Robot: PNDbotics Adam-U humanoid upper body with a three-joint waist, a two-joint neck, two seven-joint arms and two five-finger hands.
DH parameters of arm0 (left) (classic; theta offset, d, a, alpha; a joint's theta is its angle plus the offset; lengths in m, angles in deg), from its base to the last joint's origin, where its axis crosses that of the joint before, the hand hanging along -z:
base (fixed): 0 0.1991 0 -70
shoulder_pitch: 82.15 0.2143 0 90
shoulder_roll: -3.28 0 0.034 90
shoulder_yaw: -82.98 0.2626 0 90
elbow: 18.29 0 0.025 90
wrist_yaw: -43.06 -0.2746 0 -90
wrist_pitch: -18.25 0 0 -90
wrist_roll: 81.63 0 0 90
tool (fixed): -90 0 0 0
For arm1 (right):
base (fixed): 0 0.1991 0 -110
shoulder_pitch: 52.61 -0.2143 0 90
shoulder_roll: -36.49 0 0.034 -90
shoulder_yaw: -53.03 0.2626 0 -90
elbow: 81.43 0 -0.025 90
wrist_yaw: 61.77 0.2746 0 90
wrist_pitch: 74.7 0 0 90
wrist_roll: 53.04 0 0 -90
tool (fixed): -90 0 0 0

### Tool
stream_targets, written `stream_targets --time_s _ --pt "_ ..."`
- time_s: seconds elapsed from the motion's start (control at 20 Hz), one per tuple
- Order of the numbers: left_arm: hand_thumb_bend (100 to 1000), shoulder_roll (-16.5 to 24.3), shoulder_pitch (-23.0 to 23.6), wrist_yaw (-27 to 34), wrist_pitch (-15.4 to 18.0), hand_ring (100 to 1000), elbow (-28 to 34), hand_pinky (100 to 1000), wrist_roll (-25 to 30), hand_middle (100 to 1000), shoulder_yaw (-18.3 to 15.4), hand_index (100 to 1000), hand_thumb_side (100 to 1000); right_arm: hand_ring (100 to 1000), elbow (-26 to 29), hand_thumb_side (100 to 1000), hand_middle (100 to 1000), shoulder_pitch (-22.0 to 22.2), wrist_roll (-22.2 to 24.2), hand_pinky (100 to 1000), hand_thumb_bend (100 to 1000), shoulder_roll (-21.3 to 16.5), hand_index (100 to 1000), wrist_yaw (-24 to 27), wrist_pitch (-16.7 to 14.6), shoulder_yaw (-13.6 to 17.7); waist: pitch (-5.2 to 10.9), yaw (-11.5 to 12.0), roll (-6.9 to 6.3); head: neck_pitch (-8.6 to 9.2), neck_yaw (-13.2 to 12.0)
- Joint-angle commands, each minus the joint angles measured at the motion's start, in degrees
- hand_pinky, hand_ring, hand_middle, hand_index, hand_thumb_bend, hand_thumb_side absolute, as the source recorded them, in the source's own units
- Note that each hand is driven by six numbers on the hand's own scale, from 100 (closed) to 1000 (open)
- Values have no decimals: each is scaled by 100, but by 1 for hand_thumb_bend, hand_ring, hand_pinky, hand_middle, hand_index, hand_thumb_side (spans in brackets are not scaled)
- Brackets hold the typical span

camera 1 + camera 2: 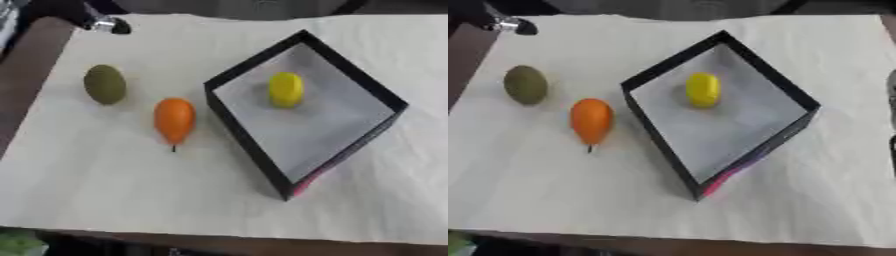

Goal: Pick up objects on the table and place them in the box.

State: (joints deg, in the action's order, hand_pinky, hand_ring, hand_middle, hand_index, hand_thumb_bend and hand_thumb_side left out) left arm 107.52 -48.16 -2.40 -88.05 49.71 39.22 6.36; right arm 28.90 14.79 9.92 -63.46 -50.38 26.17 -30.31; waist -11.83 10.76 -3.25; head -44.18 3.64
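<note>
Fingers cannot be told: only a black and silver bit of the left arm [103, 23] shows, far left of the box [254, 135]. Inside the box lies a yellow fruit [285, 89]. Just left of it rests an orange fruit [174, 119], farther left a green fruit [105, 84].

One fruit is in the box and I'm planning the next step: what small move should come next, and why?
Probably reach the left hand toward the orange fruit: it lies nearest the box, while the green fruit sits farther left; only the yellow one is inside.
</note>
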Motion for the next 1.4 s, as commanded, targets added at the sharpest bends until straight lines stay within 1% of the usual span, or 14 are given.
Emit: stream_targets --time_s 0.05,0.1,0.45,0.6,0.7,0.85,0.9,0.95,1.05,1.1,1.15,1.2,1.3,1.4 --pt "858 15 -133 -162 48 816 -691 800 -44 830 -187 895 479 798 28 288 764 -42 10 835 380 -85 883 -17 14 16 157 -13 13 6 -42" --pt "876 -50 -161 -214 86 818 -879 804 -70 831 -206 895 472 798 28 289 764 -44 8 835 380 -74 883 -15 16 15 151 -23 18 6 -61" --pt "892 -560 -318 -823 329 824 -1999 811 -187 834 -334 894 457 798 23 292 764 -111 36 834 380 20 883 1 38 -27 61 -120 24 6 -160" --pt "868 -735 -322 -940 402 822 -2287 807 -325 831 -438 893 455 798 26 295 764 -163 67 834 379 62 883 15 46 -56 8 -170 30 6 -191" --pt "830 -828 -319 -981 426 811 -2434 797 -409 816 -493 887 435 798 28 297 764 -187 83 834 379 86 883 19 51 -72 -24 -202 39 6 -203" --pt "691 -906 -305 -950 450 746 -2562 742 -380 743 -513 858 341 798 22 298 764 -193 75 834 379 101 882 12 60 -68 -56 -219 40 6 -202" --pt "602 -910 -312 -960 450 713 -2578 710 -318 709 -499 842 271 798 16 299 764 -191 68 834 380 103 881 14 64 -67 -62 -220 37 6 -201" --pt "536 -905 -320 -984 442 695 -2576 690 -250 692 -484 830 225 798 11 299 764 -188 64 834 381 105 881 14 67 -68 -64 -219 35 6 -198" --pt "442 -875 -340 -1027 414 654 -2499 651 -125 653 -458 793 145 798 6 299 764 -178 61 834 382 104 881 11 71 -71 -63 -215 30 6 -188" --pt "336 -853 -350 -1045 386 616 -2437 609 -56 615 -447 758 100 798 4 299 764 -173 60 834 381 102 881 11 73 -72 -58 -210 27 6 -186" --pt "263 -823 -359 -1064 346 602 -2357 586 11 601 -428 742 100 798 3 299 765 -169 60 834 380 99 882 11 73 -73 -54 -206 23 6 -183" --pt "227 -798 -371 -1055 305 588 -2243 568 66 587 -421 727 100 798 2 299 765 -164 63 834 379 94 882 12 73 -74 -47 -200 21 6 -178" --pt "164 -737 -398 -942 210 546 -1910 528 106 535 -400 669 100 798 0 300 765 -149 68 835 377 81 882 14 73 -76 -34 -188 16 6 -166" --pt "136 -670 -462 -752 138 521 -1405 502 65 503 -348 632 100 798 0 299 765 -141 67 836 376 71 882 19 69 -74 -20 -175 10 6 -161"
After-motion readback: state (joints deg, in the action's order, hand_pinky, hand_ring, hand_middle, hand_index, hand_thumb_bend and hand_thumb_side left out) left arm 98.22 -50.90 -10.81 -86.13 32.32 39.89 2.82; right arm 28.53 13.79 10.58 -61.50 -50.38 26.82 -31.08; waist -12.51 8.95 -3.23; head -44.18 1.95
